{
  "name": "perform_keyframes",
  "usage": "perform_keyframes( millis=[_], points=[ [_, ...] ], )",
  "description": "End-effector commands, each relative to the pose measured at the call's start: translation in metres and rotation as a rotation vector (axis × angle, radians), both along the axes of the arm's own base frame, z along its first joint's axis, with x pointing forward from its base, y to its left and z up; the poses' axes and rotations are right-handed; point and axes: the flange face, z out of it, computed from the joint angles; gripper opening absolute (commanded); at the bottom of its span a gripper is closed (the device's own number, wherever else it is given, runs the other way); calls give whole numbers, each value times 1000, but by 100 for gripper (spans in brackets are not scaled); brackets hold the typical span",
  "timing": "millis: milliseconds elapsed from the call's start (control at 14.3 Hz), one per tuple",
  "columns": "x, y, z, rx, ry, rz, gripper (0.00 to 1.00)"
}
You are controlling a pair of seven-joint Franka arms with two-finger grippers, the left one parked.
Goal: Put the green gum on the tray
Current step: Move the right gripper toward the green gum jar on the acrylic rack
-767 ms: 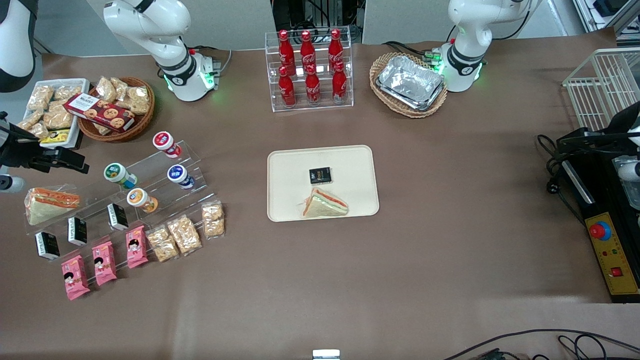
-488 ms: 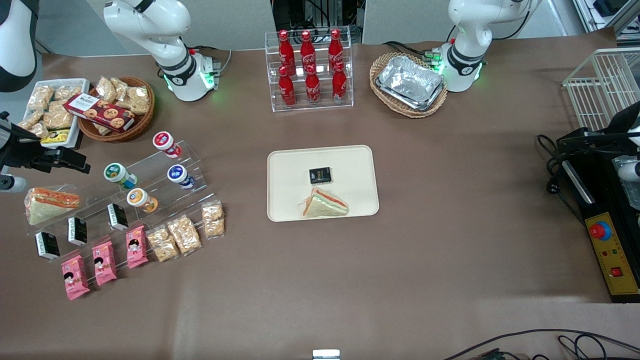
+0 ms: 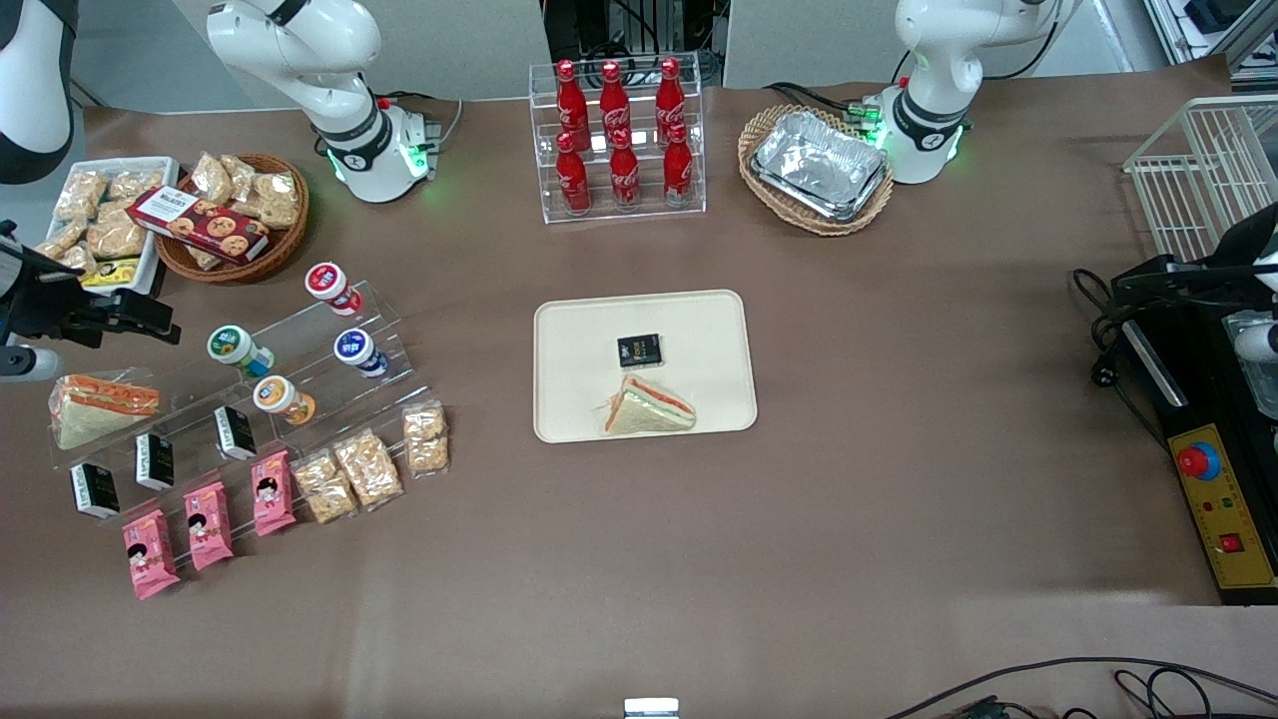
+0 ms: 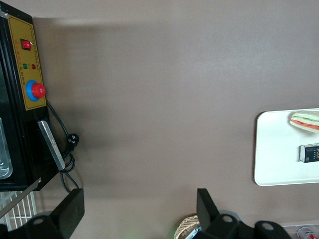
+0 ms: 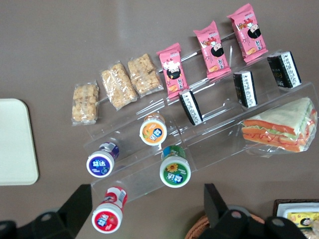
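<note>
Hovering above the clear acrylic tiered rack (image 5: 209, 134), black gripper (image 5: 149, 206), fingers (image 5: 79, 201) spread open, empty. Green-and-white-capped gum bottle (image 5: 175, 172) on rack; beige rounded tray (image 3: 699, 330) mid-desk (image 3: 899, 449).

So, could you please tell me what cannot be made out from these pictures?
- Gum: the right wrist view shows its cap and only part of the label. In the front view the label is too small to read.
- Tool: open, above the table beside the rack. The front view's edge cuts off its arm.
- Tray: cut off by the edge in both wrist views.
- Packet on the tray: print too small to read in the front view.
</note>
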Motion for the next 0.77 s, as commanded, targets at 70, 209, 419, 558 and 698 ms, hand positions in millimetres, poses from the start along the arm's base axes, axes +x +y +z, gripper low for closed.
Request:
perform_keyframes(
  millis=[70,209,419,558,698],
  points=[
    [-41,-14,17,1,-3,23,100],
    [-71,-18,17,-3,-11,3,100],
    [-110,-15,12,-3,-33,-2,100],
    [-128,-12,6,-4,-52,-1,100],
    [-130,-12,6,-6,-56,-1,100]
  ],
)
